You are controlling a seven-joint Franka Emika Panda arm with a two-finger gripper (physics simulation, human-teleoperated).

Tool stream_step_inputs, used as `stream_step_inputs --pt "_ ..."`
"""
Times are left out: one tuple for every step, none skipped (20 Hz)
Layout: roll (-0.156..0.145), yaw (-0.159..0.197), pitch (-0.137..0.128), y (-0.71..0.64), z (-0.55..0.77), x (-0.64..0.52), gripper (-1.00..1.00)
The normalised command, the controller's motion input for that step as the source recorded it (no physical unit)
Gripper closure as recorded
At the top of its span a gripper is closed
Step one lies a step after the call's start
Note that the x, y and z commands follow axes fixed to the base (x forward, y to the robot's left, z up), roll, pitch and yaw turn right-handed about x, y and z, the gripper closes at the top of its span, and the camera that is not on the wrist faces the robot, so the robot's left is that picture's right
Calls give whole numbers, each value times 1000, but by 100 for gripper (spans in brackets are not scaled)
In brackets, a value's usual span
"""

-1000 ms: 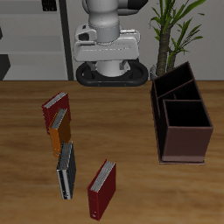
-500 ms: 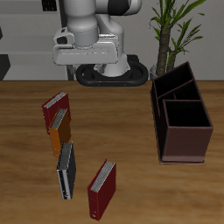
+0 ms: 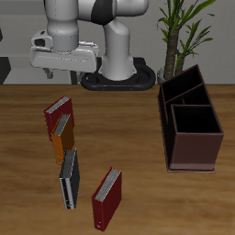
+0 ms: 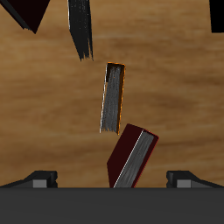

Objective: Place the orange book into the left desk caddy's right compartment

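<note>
Reaching out from its base at the table's back, the white Franka arm bends forward and carries its wrist high above the wooden table [image 3: 128,138], over the end where the books stand; the two-finger gripper [image 4: 112,179] hangs well clear of everything, its two dark fingertips [image 4: 40,178] standing wide apart with nothing between them and touching nothing. In the exterior view the thin orange hardcover book with pale page edges [image 3: 62,138] stands on edge at about nine o'clock from the table's middle, just beside a dark red book [image 3: 57,115] that sits farther back, the two close enough that I cannot tell whether they touch. A black-grey book [image 3: 69,179] stands nearer the front edge, at roughly six o'clock from the orange one, and a second dark red book [image 3: 106,198] stands nearest the front edge. The dark maroon-brown open-topped left desk caddy [image 3: 193,152] sits well apart from the books, at about three o'clock across the table, its partitions splitting it into more than two wells; the right compartment [image 3: 194,119] is the well nearest the front edge, behind the tall plain end wall. A green potted plant [image 3: 186,27] rises behind the caddy. In the wrist view the orange book [image 4: 113,97] lies between the black-grey book [image 4: 80,28] and the red one [image 4: 133,156].
</note>
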Motion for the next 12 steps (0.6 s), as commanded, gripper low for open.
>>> stream_step_inputs --pt "-164 -81 -50 -1131 -68 16 -100" --pt "-25 -3 -4 -545 5 117 -100" --pt "-59 -16 -67 -509 103 84 -100" --pt "0 0 0 67 -11 14 -100" --pt "-31 25 -36 -139 73 119 -100" --pt "-19 18 -35 -510 182 217 -100" --pt "-9 -20 -69 -295 189 204 -100" --pt "34 111 -116 -31 138 283 -100" --pt "0 73 -92 30 67 294 -100" --pt "61 63 0 149 -90 386 -100" --pt "0 0 0 131 -21 31 -100" --pt "35 62 5 129 -131 331 -100"
